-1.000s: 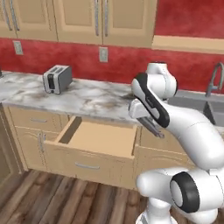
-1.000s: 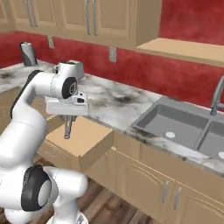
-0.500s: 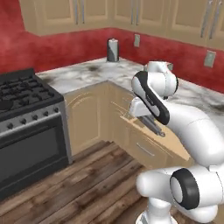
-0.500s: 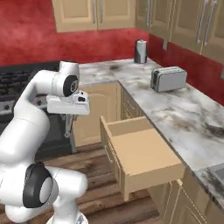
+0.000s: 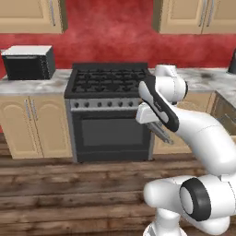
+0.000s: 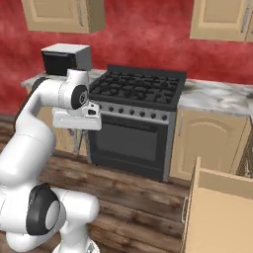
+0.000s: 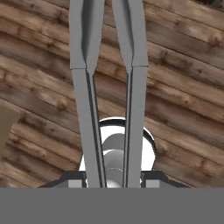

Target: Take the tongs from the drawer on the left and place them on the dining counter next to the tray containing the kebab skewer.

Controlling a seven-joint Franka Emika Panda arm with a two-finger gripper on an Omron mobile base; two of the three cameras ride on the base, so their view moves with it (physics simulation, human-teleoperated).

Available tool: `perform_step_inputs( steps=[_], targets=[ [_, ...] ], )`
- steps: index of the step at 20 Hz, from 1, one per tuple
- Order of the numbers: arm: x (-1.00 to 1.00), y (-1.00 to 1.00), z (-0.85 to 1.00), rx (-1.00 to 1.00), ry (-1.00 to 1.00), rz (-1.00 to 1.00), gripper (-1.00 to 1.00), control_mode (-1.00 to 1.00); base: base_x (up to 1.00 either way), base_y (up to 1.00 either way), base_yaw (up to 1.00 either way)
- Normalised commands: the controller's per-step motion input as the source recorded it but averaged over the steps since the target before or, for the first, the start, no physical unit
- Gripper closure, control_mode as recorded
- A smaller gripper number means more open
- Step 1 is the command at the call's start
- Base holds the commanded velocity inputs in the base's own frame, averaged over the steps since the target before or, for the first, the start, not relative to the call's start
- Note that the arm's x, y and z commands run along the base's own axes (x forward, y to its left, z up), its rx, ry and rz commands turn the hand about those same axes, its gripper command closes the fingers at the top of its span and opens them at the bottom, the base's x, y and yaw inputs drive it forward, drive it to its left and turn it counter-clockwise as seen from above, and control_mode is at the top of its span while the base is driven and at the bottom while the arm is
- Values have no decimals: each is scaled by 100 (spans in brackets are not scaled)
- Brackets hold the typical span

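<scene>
So on the far left there's a microwave [image 5: 28, 62] sitting on the marble surface [image 5: 32, 85], then the black stove [image 5: 109, 115] dead center against the red wall. Right in front of the stove the claw [image 5: 156, 131] is partly closed, clamped on the tongs [image 7: 109, 87], which hang down over the wood floor [image 7: 179, 100]. Over on the near right the drawer [image 6: 217, 212] is pulled out.

Your gripper [image 5: 154, 123] holds the tongs [image 7: 108, 87] before the stove [image 5: 109, 115]; the microwave [image 5: 28, 62] sits left; the drawer [image 6: 217, 212], probably open, lies right.
</scene>
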Motion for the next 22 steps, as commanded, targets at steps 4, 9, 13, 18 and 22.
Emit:
perform_step_inputs(
  steps=[4,9,13,18,22],
  targets=[
    [0,0,0,0,0,0,100,100,-2,-8,94],
    [0,0,0,0,0,0,100,100,0,-5,92],
    [0,0,0,0,0,0,100,100,-4,-3,85],
    [0,0,0,0,0,0,100,100,-1,-5,81],
    [0,0,0,0,0,0,100,100,30,-23,67]
  ],
)
